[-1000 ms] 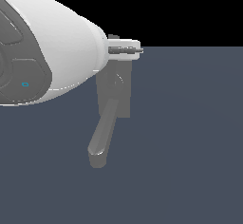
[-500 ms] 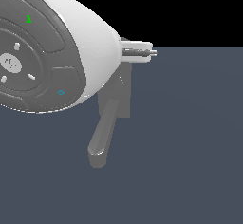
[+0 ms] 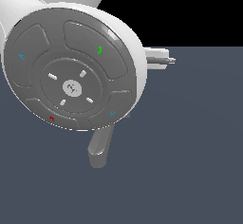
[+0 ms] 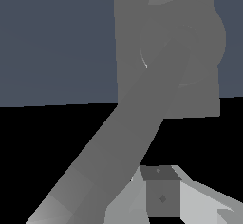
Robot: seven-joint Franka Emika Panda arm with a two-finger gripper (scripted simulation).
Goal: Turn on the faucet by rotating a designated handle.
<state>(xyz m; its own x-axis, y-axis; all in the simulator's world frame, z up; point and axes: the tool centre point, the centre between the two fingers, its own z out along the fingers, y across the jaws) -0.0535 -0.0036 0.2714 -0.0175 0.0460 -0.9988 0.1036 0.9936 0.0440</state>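
Grey faucet (image 4: 166, 90): a matte, plain fixture. In the wrist view its rectangular block stands close to the camera, with a round hub on its face.
Spout (image 3: 99, 149): a thick tube with a rounded end. In the exterior view it reaches down and toward the exterior view's left from under the arm. In the wrist view a broad grey limb (image 4: 109, 161) runs from the hub out to a faceted end. It is most likely the handle.
Where the faucet is: on the dark bench (image 3: 190, 147), in the middle of the exterior view. Its block is almost wholly hidden there behind the arm.
Handle: cannot be told apart with certainty in either view. A paler grey sliver at the edge of the wrist view above the hub may be part of the spout.
Hand (image 3: 163, 59): a pale, slim shape that pokes out from behind the arm toward the exterior view's right, just at the line where bench meets black. It sits higher in that view than the spout's tip and apart from it.
Finger (image 4: 161, 197): one grey pad face with a small diamond mark, flanked by pale surfaces, beside the broad limb. Whether they touch cannot be told.
Hand's opening: cannot be told. No view shows both fingers clearly.
Arm (image 3: 71, 76): a big white link, very near the camera, capped by a round grey disc with small green, red and blue marks.
Bench: flat slate blue.
Background: plain black.
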